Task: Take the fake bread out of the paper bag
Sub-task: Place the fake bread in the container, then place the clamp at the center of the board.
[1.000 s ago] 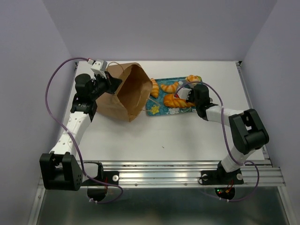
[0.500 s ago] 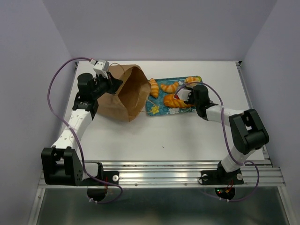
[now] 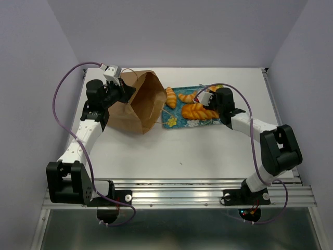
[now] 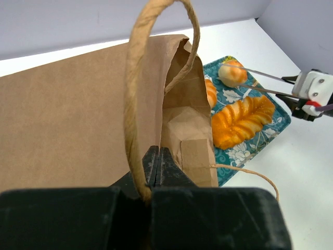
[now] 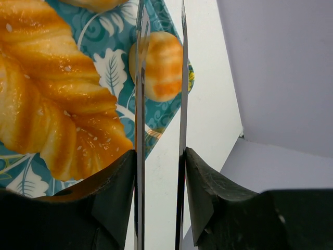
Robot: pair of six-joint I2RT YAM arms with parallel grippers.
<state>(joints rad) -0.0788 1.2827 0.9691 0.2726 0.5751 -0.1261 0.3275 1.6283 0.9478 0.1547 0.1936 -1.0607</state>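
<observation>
1. Moved: your right gripper (image 5: 161, 62) has drawn back from over the braided loaf (image 3: 199, 111), which now shows in large part. The left arm and the paper bag (image 3: 143, 101) have barely shifted.
2. Right gripper: released. Its thin fingers stand narrowly apart with nothing between them, and they point toward the round bun (image 4: 232, 73).
3. Left gripper (image 4: 157, 159): clenched on the bag's string handle (image 4: 136, 94). This grip likely keeps the bag from sliding and holds its mouth open.
4. Paper bag: lying on its side at the left of the table (image 3: 182, 151), with its mouth turned toward the teal floral tray (image 3: 171, 123). That makes a short carry from bag to tray.
5. Fake bread: all four pieces lie on the tray. The two croissants (image 3: 170, 97) (image 3: 188, 97) are nearest the bag, the loaf is in the middle, and the bun is at the far corner.
6. Bag interior: nothing shows in the part of the mouth you can see, but the deeper part is hidden.
7. Judgement: removal looks complete, or nearly so. Check the interior before you let go of the bag.
</observation>
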